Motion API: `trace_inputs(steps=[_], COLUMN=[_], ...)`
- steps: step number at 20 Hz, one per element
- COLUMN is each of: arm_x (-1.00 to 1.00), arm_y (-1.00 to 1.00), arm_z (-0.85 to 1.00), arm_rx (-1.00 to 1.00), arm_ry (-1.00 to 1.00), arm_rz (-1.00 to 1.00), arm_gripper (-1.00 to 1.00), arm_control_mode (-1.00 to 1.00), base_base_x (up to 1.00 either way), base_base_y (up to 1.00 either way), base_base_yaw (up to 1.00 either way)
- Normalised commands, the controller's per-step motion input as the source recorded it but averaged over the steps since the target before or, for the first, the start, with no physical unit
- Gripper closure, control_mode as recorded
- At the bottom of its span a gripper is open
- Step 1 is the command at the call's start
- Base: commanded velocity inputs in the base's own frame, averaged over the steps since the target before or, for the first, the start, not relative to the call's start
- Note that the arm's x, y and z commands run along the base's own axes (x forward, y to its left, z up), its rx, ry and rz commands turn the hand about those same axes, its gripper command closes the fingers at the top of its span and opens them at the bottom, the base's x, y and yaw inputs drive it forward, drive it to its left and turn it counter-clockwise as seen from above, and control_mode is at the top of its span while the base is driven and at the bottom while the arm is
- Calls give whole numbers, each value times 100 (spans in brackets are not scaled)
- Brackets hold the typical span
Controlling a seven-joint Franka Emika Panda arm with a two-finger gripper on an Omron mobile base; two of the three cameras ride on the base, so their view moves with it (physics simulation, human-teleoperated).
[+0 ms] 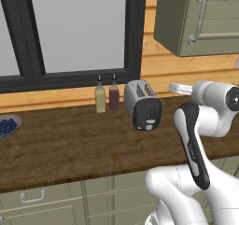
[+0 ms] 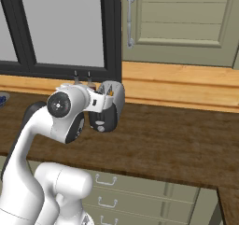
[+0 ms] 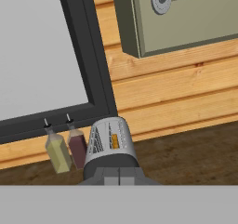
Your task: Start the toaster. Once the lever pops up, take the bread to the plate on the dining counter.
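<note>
Hand clenched, nothing between the dark finger tips; poised above and just short of the small silver two-slot toaster, pointing along its length. Clenched posture judged suited to pressing rather than grasping: a closed tip makes a firmer pusher for the lever.

Small pale grey lever knob low on the toaster's rounded black end panel, which faces the room side of the surface. Whether it is already pressed down cannot be told.

Orange-brown crust edge of the bread slice seen in one slot from the hand camera, seated deep, so well placed for toasting and not yet reachable for a pick.

Toaster standing upright toward the back of the dark brown wood-grain surface, end-on to the arm, which leaves the lever accessible from the front.

Just beside it, a pale yellow-green bottle and a dark red bottle, both upright against the wall boards. Well apart at the far left, a grey bowl of blue berries.

Judged step: start the toaster.
</note>
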Motion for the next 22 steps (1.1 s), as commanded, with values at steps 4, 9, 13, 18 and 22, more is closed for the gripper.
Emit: trace_inputs(steps=[4,9,13,18,22], arm_x=[0,0,0,0,0], arm_y=[0,0,0,0,0], arm_z=[0,0,0,0,0], arm_rx=[0,0,0,0,0], arm_ry=[0,0,0,0,0], arm_rz=[0,0,0,0,0], arm_gripper=[100,100,100,100,100], arm_control_mode=[-100,-100,-100,-100,-100], base_base_x=[0,0,0,0,0], base_base_y=[0,0,0,0,0], base_base_yaw=[0,0,0,0,0])
